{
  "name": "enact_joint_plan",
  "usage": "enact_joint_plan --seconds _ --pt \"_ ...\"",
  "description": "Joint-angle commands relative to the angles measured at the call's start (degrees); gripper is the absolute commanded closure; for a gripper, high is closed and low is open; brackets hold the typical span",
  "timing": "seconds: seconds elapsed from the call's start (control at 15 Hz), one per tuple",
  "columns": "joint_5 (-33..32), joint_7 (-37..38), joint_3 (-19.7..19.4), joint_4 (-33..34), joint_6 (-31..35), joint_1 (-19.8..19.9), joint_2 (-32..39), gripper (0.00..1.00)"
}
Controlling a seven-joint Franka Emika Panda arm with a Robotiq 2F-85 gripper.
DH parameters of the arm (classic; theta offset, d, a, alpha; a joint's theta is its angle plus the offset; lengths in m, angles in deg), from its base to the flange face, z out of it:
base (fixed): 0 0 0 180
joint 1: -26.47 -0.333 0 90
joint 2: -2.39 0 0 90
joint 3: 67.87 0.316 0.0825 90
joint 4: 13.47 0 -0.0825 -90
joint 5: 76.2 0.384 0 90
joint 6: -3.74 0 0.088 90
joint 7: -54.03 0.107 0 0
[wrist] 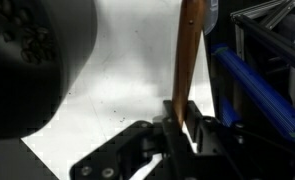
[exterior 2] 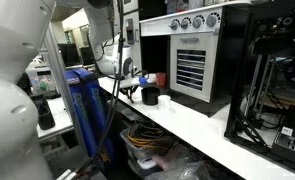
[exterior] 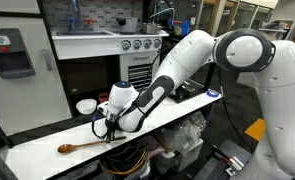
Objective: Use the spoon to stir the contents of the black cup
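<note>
The wooden spoon lies low over the white table, bowl end pointing away from the arm. In the wrist view its thin handle runs up from between my fingers. My gripper is shut on the handle's end; it also shows in both exterior views. The black cup stands on the table just beside the gripper. It fills the upper left of the wrist view as a blurred dark round shape. In an exterior view my arm hides it.
A white bowl sits near the cup. A toy oven with knobs stands at the back of the table. A blue frame stands off the table's edge. Bags and clutter lie under the table.
</note>
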Motion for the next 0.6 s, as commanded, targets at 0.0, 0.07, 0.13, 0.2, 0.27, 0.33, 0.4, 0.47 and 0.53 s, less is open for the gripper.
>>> enact_joint_plan --seconds 0.0,0.07,0.13,0.2,0.27,0.33,0.4,0.47,0.53 --pt "-1.76 -0.51 0.75 0.84 1.05 1.29 1.00 0.96" --pt "-1.90 -0.51 0.74 0.98 1.03 1.30 1.10 0.96" --pt "-2.06 -0.48 0.69 1.05 1.09 1.26 1.16 0.96" --pt "-2.19 -0.54 0.72 1.22 1.03 1.28 1.39 0.96" --pt "-2.40 -0.47 0.60 1.29 1.06 1.18 1.56 0.96" --pt "-2.53 -0.51 0.60 1.36 0.97 1.18 1.80 0.96" --pt "-2.68 -0.51 0.57 1.40 0.93 1.15 2.00 0.96" --pt "-2.71 -0.55 0.64 1.42 0.87 1.20 2.26 0.96" --pt "-2.83 -0.51 0.58 1.40 0.87 1.17 2.44 0.96"
